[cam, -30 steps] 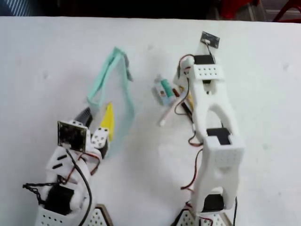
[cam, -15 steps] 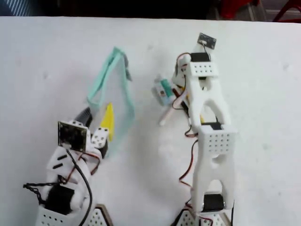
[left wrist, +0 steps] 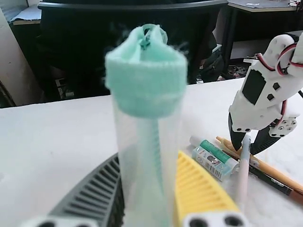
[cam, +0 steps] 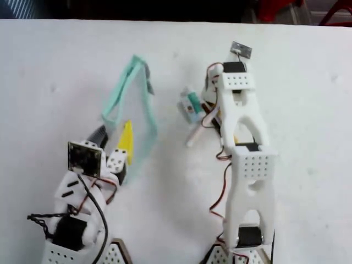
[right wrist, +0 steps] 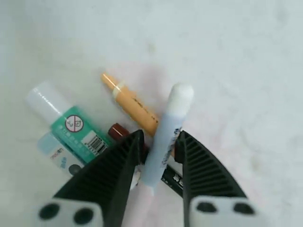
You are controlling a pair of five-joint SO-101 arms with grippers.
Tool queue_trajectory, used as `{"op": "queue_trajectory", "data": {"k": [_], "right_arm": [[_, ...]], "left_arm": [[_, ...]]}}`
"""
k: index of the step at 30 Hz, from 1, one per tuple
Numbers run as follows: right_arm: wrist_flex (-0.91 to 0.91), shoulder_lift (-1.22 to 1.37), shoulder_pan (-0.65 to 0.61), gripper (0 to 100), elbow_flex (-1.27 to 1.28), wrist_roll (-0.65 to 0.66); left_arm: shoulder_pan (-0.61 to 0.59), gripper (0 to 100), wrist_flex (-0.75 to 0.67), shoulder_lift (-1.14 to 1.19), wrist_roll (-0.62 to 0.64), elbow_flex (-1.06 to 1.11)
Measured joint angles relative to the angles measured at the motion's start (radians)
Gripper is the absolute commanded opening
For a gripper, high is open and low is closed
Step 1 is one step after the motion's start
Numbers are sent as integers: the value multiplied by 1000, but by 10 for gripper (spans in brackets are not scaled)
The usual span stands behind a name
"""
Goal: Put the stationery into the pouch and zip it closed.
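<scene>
Since a second ago the right arm (cam: 245,165) has folded lower and nudged toward the far edge, bringing the right gripper (right wrist: 160,138) down onto the stationery; the left arm (cam: 77,192) is unchanged. Near left corner of the table (cam: 308,82): the left gripper (cam: 113,138) is pinching the near end of the pouch (cam: 118,93), holding it on edge so it runs toward the far edge, left of the middle. Middle of the table, right of the pouch and apart from it: white pen (right wrist: 166,124), orange marker (right wrist: 135,106), green-labelled tube (right wrist: 73,125) and dark pen (right wrist: 115,131), lying together. The right jaws stand slightly parted, one on either side of the white pen and close against it; no firm clamp is evident. Judgement: the first pick is set up, and nothing looks to be in the pouch yet. Unclear: whether the pouch mouth is unzipped. The dark pen lies mostly under the jaws, and from above the arm's own wrist covers the pick point.
</scene>
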Motion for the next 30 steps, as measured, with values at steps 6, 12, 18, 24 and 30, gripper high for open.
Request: {"op": "queue_trajectory", "data": {"k": [6, 12, 18, 24, 30], "right_arm": [[0, 0, 3, 23, 0, 0], [0, 0, 12, 16, 0, 0], [0, 0, 11, 16, 0, 0], [48, -14, 9, 16, 0, 0], [87, -114, 9, 17, 0, 2]], "left_arm": [[0, 101, 0, 0, -37, 0], [0, 102, 0, 0, -43, 0], [0, 103, 0, 0, -44, 0], [0, 139, 0, 0, -49, 0], [2, 192, 110, 2, -51, -23]]}}
